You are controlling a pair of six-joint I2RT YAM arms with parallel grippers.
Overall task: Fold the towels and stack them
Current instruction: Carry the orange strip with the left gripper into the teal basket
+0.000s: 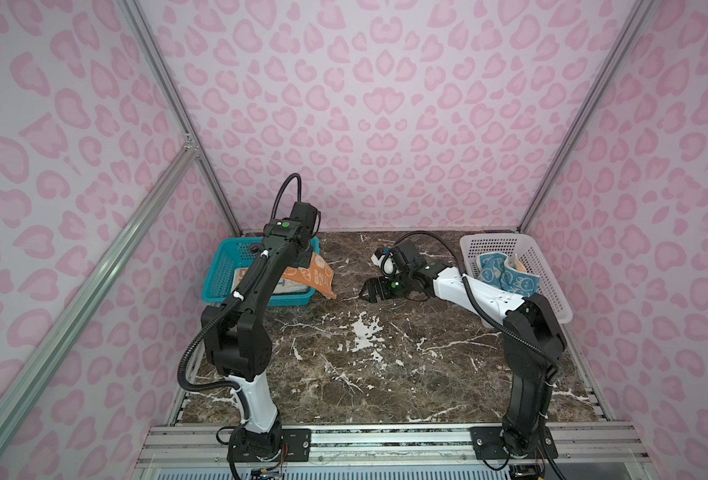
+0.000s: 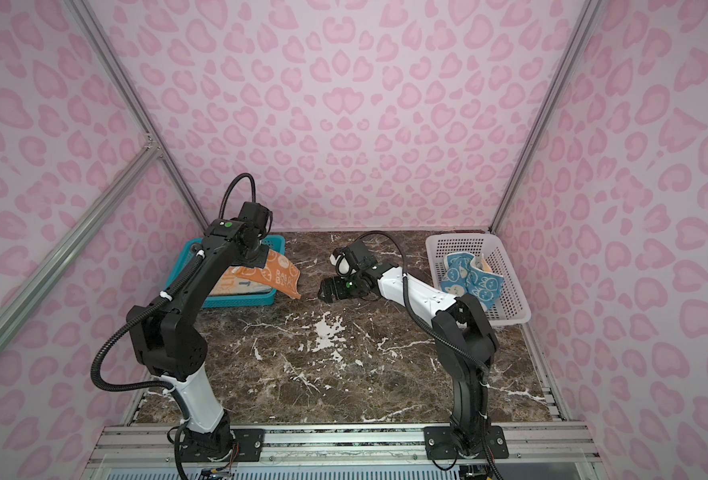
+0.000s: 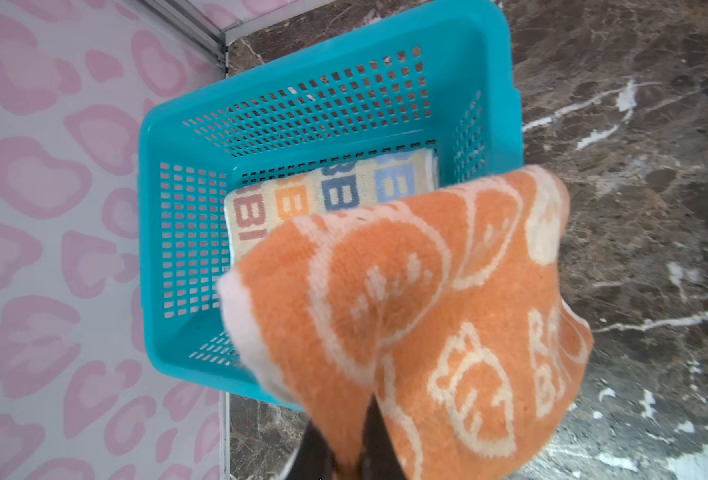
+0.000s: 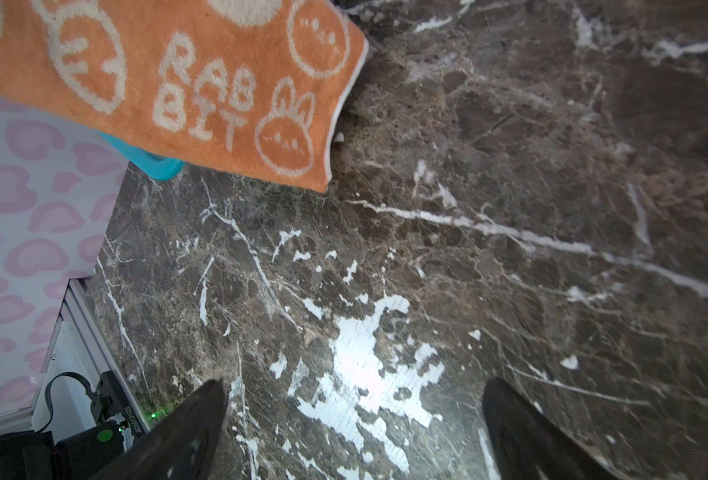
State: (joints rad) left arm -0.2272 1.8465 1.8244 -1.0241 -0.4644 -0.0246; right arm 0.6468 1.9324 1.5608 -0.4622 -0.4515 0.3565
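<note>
An orange towel [image 1: 315, 276] [image 2: 277, 276] with white rabbit drawings hangs over the right rim of the teal basket [image 1: 227, 257]. My left gripper [image 3: 350, 449] is shut on this towel's edge [image 3: 427, 311]. A folded cream towel [image 3: 335, 187] [image 2: 236, 284] with coloured letters lies flat inside that basket. A blue towel [image 1: 506, 276] [image 2: 468, 278] sits crumpled in the white basket [image 1: 539, 270]. My right gripper [image 1: 365, 291] [image 4: 354, 415] is open, holds nothing, and hovers low over the marble, to the right of the orange towel [image 4: 178, 83].
The dark marble tabletop [image 1: 365, 365] spreads between both arm bases. The teal basket [image 3: 302, 104] stands at the back left against the pink wall, and the white basket [image 2: 506, 266] at the back right. Aluminium rails [image 1: 385, 440] run along the front edge.
</note>
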